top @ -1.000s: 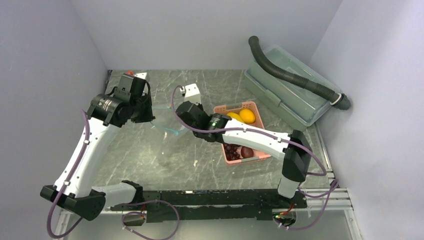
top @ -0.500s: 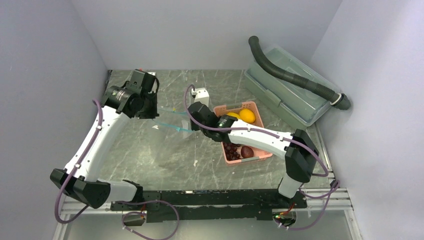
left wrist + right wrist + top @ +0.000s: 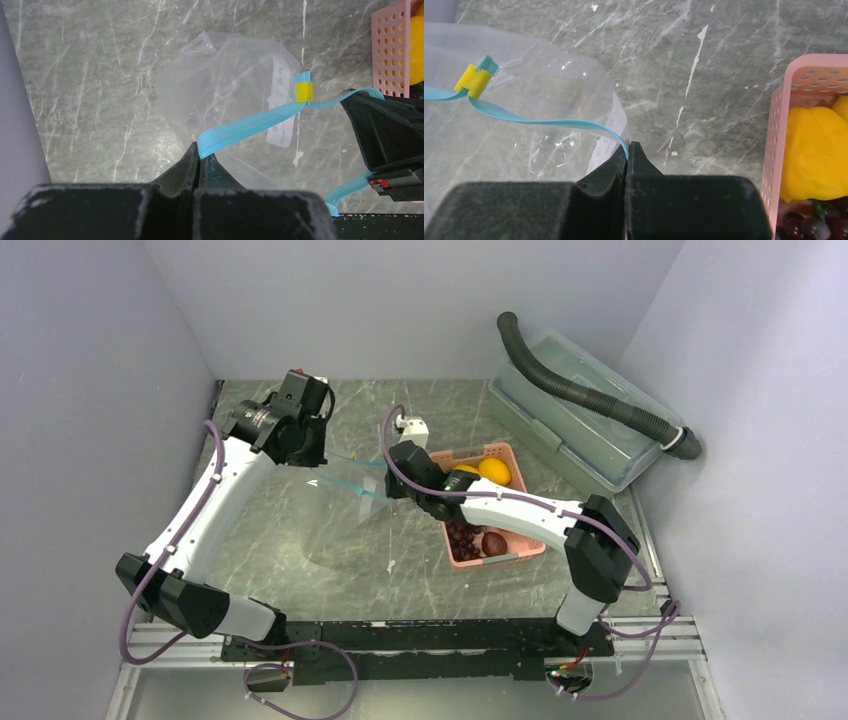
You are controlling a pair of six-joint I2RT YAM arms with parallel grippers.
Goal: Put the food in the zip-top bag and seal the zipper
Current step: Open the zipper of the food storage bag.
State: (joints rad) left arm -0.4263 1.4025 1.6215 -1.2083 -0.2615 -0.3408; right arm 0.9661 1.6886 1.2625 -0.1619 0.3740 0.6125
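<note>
The clear zip-top bag [image 3: 345, 505] hangs in the air between my two grippers. My left gripper [image 3: 201, 151] is shut on one side of its blue-teal zipper strip [image 3: 250, 127]. My right gripper [image 3: 628, 148] is shut on the other side of the strip [image 3: 549, 121]. A small yellow slider [image 3: 471, 80] sits partway along the strip and also shows in the left wrist view [image 3: 303, 91]. The food lies in the pink basket [image 3: 478, 453]: a yellow pepper [image 3: 819, 150], an orange [image 3: 494, 472], dark grapes [image 3: 462, 539] and a reddish-brown fruit [image 3: 494, 543]. The bag holds no food.
The pink basket stands just right of the right gripper [image 3: 388, 488]. A large clear lidded box [image 3: 570, 435] with a dark corrugated hose [image 3: 590, 395] lying on it stands at the back right. Walls close in the left, back and right sides.
Both grippers have moved down a little with the bag held between them. The bag still hangs to the left of the basket, its teal strip stretched between the jaws.
</note>
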